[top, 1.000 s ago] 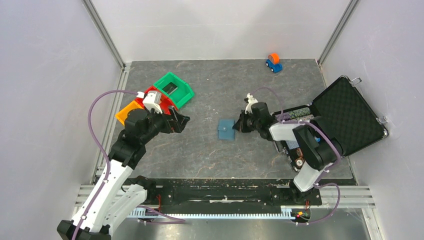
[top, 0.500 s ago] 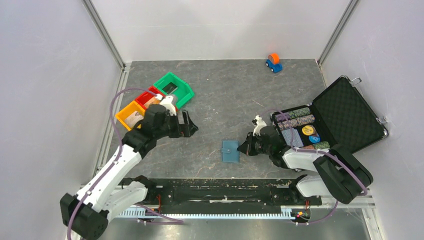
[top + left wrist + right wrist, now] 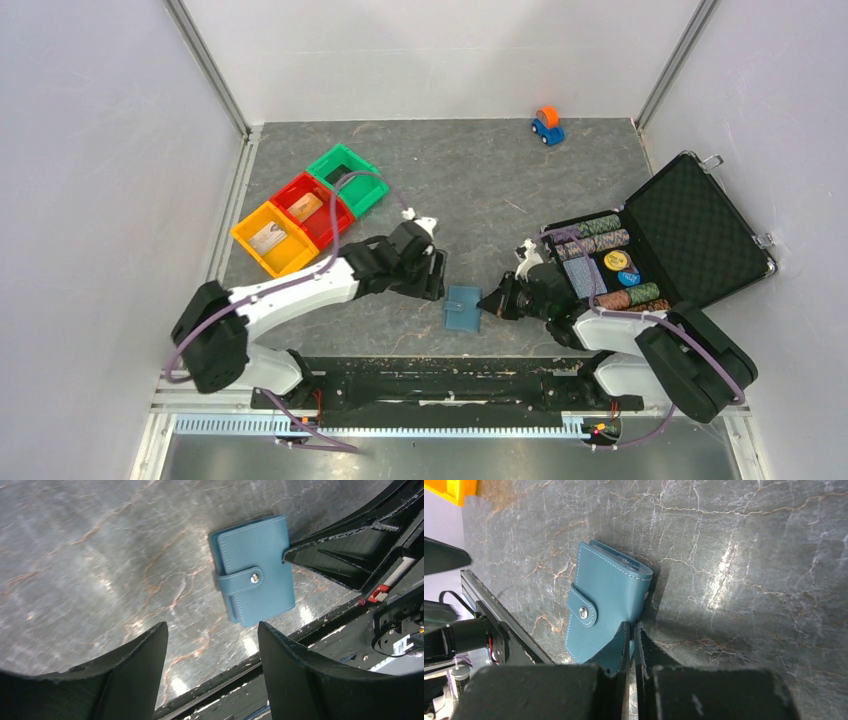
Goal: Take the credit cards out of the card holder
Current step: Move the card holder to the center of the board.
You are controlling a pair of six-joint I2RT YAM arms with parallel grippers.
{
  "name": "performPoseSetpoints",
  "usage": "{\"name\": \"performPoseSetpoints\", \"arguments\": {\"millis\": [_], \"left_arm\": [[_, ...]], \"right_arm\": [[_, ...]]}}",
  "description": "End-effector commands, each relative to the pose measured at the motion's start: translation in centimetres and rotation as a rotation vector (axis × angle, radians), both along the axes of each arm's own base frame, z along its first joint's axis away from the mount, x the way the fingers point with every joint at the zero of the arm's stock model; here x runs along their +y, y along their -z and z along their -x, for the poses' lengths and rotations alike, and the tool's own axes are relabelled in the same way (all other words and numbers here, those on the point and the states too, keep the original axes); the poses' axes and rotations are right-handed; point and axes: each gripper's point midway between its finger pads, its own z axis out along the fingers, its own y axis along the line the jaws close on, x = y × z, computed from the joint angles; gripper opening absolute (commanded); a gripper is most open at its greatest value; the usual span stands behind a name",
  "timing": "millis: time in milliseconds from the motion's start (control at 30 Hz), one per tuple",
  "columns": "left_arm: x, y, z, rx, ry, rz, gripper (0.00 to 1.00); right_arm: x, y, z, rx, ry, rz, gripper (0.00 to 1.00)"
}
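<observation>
Close to the near edge of the worktop (image 3: 480, 190), the card holder (image 3: 462, 307) lies flat and snapped shut, with no cards showing. My right pincer (image 3: 492, 300) is closed, its tips touching the holder's edge. My left pincer (image 3: 432, 280) hangs wide open to the left of it. The holder looks light, soft and prone to sliding, so I'd pin one cover, then lift the strap.

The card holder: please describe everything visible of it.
The card holder is slate blue, leather-like, with pale stitching. It is closed, its strap fastened by a metal snap. It lies flat on the grey table near the front edge. The shut right gripper touches one side; the open left gripper hovers left of the holder.
</observation>
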Motion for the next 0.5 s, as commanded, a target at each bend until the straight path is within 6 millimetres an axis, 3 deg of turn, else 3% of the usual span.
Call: {"name": "performPoseSetpoints", "arguments": {"millis": [0,167,333,467], "left_arm": [[-3.8,-0.2,-1.1,-0.042,-0.007,-0.001,0.7],[-6.1,1.1,-0.2,-0.029,0.036,-0.027,0.66],[-8.2,2.2,0.9,-0.019,0.085,-0.046,0.64],[-8.5,3.1,1.0,-0.01,0.079,-0.073,0.62]], "right_arm": [[-0.1,-0.6,0.1,-0.013,0.024,-0.024,0.0],[-0.4,-1.3,0.2,-0.041,0.027,-0.026,0.19],[-1.1,-0.6,0.8,-0.028,0.032,0.002,0.25],[-1.3,-0.3,1.3,-0.016,0.038,-0.011,0.3]]}}
